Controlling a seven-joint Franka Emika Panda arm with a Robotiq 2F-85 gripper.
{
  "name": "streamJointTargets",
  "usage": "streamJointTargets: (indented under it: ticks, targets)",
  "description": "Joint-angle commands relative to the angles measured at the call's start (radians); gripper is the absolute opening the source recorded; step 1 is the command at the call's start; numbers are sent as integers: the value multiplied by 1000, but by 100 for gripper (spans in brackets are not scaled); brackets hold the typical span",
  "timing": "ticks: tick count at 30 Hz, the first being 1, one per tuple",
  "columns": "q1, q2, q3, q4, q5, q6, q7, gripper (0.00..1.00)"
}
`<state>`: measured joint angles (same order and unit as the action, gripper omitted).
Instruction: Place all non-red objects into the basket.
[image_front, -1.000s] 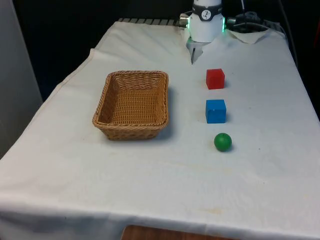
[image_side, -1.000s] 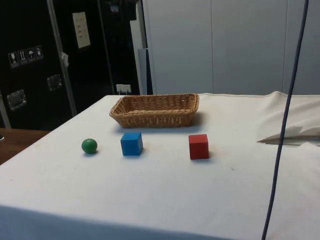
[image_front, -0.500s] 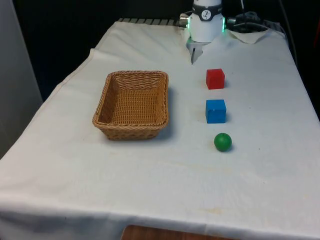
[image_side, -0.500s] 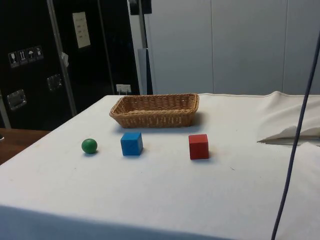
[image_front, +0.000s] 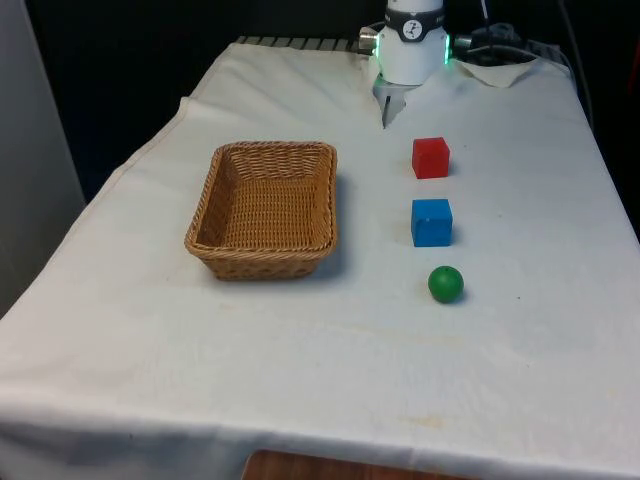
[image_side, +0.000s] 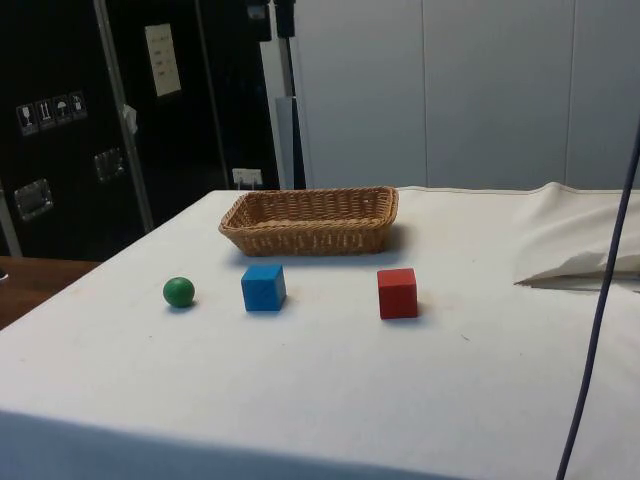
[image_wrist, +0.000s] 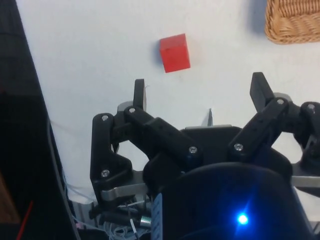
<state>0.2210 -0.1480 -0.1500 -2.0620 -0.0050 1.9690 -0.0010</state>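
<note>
Your gripper (image_wrist: 199, 90) hangs with fingers spread apart and nothing between them, high above the red cube (image_wrist: 175, 52). Nothing is done yet: the basket (image_front: 264, 205) holds nothing, and the blue cube (image_front: 431, 221) and green ball (image_front: 446, 284) sit mid-table beside it, both left to move.

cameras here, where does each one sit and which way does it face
Front view: looks along the table at the basket, red cube, blue cube and green ball; the arm's base shows.
Side view: at the table's side, same four things, dark cabinets behind.
Wrist view: above the cloth, looking down past the open gripper.
All share the red cube and basket.
</note>
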Motion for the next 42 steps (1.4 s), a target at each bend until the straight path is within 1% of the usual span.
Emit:
streamJointTargets:
  ticks: [1, 2, 3, 4, 5, 6, 13, 14, 15, 21, 22, 23, 27, 29, 30, 31, 33, 37, 38, 39, 42]
  targets:
    - [3, 10, 9, 8, -2, 3, 12, 100]
    - [5, 19, 19, 13, -2, 5, 18, 100]
    - [6, 23, 23, 16, -3, 6, 20, 100]
    - [2, 16, 19, 12, 0, 1, 10, 100]
    - [6, 26, 28, 18, -3, 6, 22, 100]
    - [7, 31, 33, 21, -3, 7, 25, 100]
    - [9, 52, 68, 32, -2, 15, 40, 100]
    - [6, 49, 66, 30, 0, 12, 33, 100]
    - [9, 53, 71, 32, -1, 16, 41, 100]
    - [10, 69, 93, 30, 1, 27, 52, 100]
    - [7, 64, 91, 30, 0, 17, 44, 100]
    - [10, 73, 96, 31, 1, 29, 54, 100]
    - [9, 104, 109, 37, 0, 52, 60, 100]
    - [9, 120, 113, 41, -2, 64, 62, 100]
    - [7, 113, 112, 35, 0, 64, 55, 100]
    - [9, 126, 114, 44, -2, 68, 63, 100]
    - [9, 153, 118, 53, -6, 83, 65, 100]
    - [10, 185, 119, 60, -6, 104, 65, 100]
    - [8, 175, 118, 58, 0, 96, 56, 100]
    - [10, 192, 119, 61, -6, 110, 64, 100]
    - [8, 220, 118, 60, -2, 137, 59, 100]
